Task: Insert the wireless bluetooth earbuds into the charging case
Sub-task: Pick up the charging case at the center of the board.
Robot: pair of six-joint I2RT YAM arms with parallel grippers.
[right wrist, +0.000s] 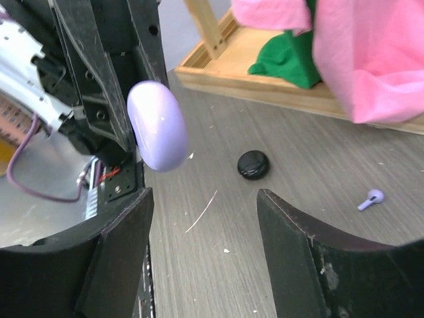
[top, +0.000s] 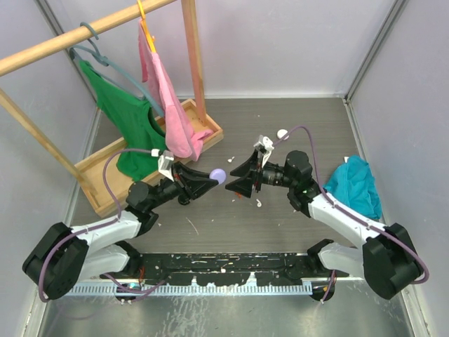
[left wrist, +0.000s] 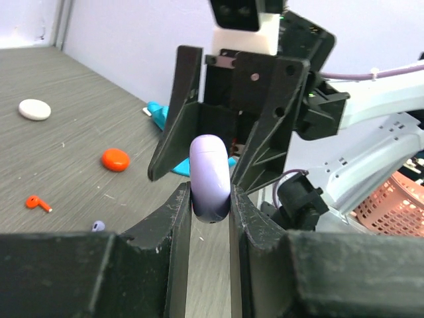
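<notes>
Roughly at mid-table, raised off the surface, the lilac case (top: 218, 175) sits pinched on edge between the fingers of the left gripper (top: 212, 177), which are closed flat against its two faces with the upper half sticking out past the tips. The right gripper (top: 231, 180) faces it from 3 o'clock with fingers spread wide and nothing between them; the case hangs just ahead of those tips, and the top view shows a slim gap. In the right wrist view a black case (right wrist: 253, 164) and a lilac bud (right wrist: 371, 199) lie on the table at 4 o'clock of the lilac case. In the left wrist view an orange case (left wrist: 115, 159) lies at 9 o'clock, a red bud (left wrist: 38, 203) at 8 and a white case (left wrist: 34, 109) at 10. The table (top: 231, 225) is grey wood-grain, scratched and flecked white, boxed by pale walls (top: 280, 49). A wooden rack (top: 196, 63) with a green shirt (top: 126, 119) and pink cloth (top: 168, 105) stands at 10 o'clock; a teal cloth (top: 354, 184) lies at 3.
</notes>
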